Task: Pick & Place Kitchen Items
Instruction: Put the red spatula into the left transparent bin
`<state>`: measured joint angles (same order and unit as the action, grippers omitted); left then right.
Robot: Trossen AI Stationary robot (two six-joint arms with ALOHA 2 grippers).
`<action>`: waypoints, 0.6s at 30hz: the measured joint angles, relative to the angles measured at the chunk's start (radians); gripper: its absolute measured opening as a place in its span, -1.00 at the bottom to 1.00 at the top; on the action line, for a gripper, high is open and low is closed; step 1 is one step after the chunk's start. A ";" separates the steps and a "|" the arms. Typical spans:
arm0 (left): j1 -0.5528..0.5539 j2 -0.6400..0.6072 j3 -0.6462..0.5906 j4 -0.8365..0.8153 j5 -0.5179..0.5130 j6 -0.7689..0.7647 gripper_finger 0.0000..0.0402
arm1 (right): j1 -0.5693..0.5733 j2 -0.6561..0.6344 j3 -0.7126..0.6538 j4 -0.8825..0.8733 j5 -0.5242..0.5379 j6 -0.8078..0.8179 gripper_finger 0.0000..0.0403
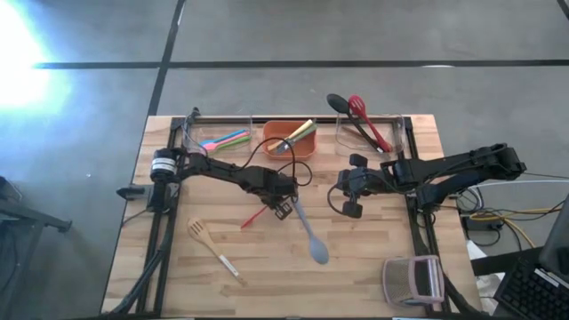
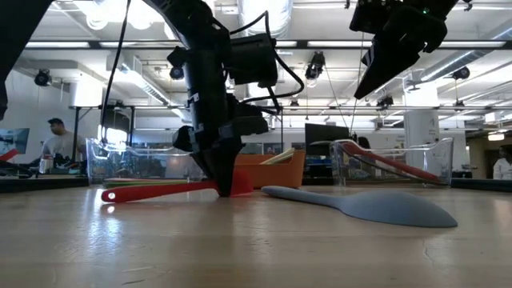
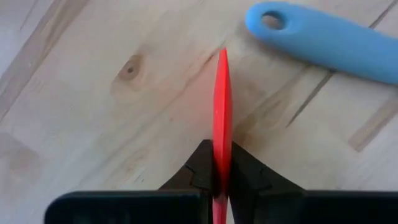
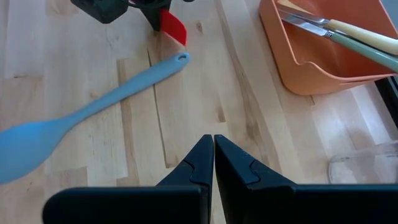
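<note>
Mid-table by the orange bin (image 1: 290, 138), your left gripper (image 1: 281, 206) pinched on a slim flat red utensil (image 1: 252, 217) lying diagonal, free end toward the front-left, blue spoon (image 1: 309, 233) just beside, right gripper (image 1: 349, 185) closed, empty.

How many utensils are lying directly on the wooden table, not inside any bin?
3. The red utensil lies at the centre, pinched by the left gripper; the blue spoon is just beside it; the wooden spatula lies nearer the front-left. None seems hidden.

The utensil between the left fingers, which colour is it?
Red utensil; the left wrist view shows it best.
</note>
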<state>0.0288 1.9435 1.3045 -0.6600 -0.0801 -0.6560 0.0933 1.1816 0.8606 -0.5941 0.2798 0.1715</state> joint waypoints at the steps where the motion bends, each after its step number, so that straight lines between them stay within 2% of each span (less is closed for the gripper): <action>1: 0.000 -0.005 0.000 0.008 0.003 0.003 -0.88 | 0.000 0.000 -0.001 0.000 0.000 0.000 -0.96; 11: 0.000 -0.056 0.002 0.010 0.017 0.077 -0.88 | 0.000 0.000 -0.017 0.000 0.000 0.000 -0.96; 18: 0.002 -0.118 0.002 -0.081 0.051 0.159 -0.88 | 0.000 0.000 -0.018 0.000 0.000 0.000 -0.96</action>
<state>0.0304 1.8259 1.3067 -0.7411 -0.0295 -0.4973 0.0929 1.1816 0.8429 -0.5941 0.2798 0.1719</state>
